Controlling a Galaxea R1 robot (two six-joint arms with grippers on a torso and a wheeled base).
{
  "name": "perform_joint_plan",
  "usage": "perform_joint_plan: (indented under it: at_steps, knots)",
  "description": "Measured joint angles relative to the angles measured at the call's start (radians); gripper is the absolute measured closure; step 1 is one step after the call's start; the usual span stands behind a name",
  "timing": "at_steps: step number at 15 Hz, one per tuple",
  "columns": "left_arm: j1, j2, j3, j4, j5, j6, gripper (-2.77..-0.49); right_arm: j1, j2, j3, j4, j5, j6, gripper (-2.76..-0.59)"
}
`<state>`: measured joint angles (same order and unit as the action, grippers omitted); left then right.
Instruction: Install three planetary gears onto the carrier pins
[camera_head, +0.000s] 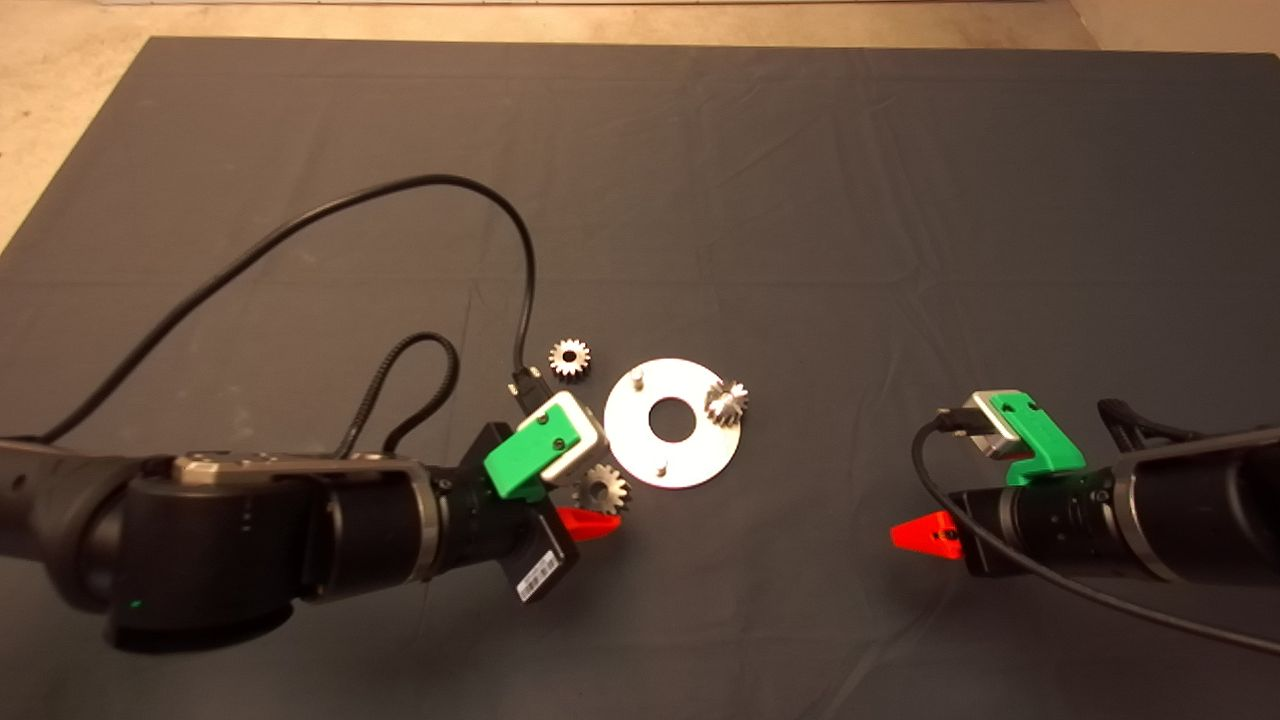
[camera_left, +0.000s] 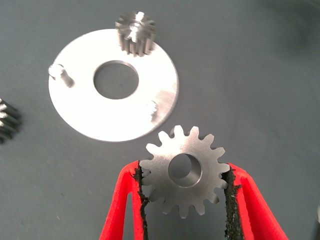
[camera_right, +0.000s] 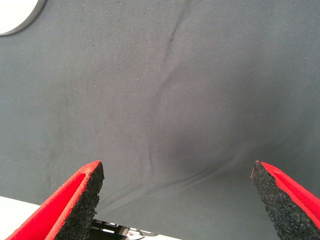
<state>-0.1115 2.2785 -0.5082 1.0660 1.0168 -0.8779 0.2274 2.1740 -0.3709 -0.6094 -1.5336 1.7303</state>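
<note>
Left gripper (camera_left: 185, 187) has its two pads pinched on the toothed rim of one small gear (camera_left: 185, 170), holding it flat just off the near edge of the silver disc (camera_head: 640, 440), which sits about mid-mat, a bit toward the front edge. One gear (camera_head: 727, 402) is already on the pin at the disc's right side. The other two pins, one toward the back (camera_head: 637, 378) and one near the front (camera_head: 662, 466), are bare. A third gear (camera_head: 569, 357) lies loose on the mat off the disc's back-left.

Risk as I see it: the grip is only on tooth tips, so the gear could tilt or pop out. If the bore lands off-centre on the front pin, it'll probably shove the disc, since nothing pins it down.

Right gripper (camera_right: 177, 200) is wide open with nothing in it, parked toward the right edge.
</note>
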Motion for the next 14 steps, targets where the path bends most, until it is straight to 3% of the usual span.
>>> perform_joint_plan:
  at_steps: [7, 9, 12, 14]
  knots:
    - [0.000, 0.088, -0.089, 0.000, 0.010, 0.001, -0.64, 0.000, 0.000, 0.000, 0.000, 0.000, 0.000, -2.20]
    - [0.001, 0.108, -0.095, 0.000, 0.029, 0.004, -0.64, 0.000, 0.000, 0.000, 0.000, 0.000, 0.000, -2.20]
    - [0.001, 0.170, -0.117, 0.000, 0.080, 0.029, -0.64, 0.000, 0.000, 0.000, 0.000, 0.000, 0.000, -2.20]
    - [0.001, 0.182, -0.119, -0.001, 0.080, 0.041, -0.64, 0.000, 0.000, 0.000, 0.000, 0.000, 0.000, -2.20]
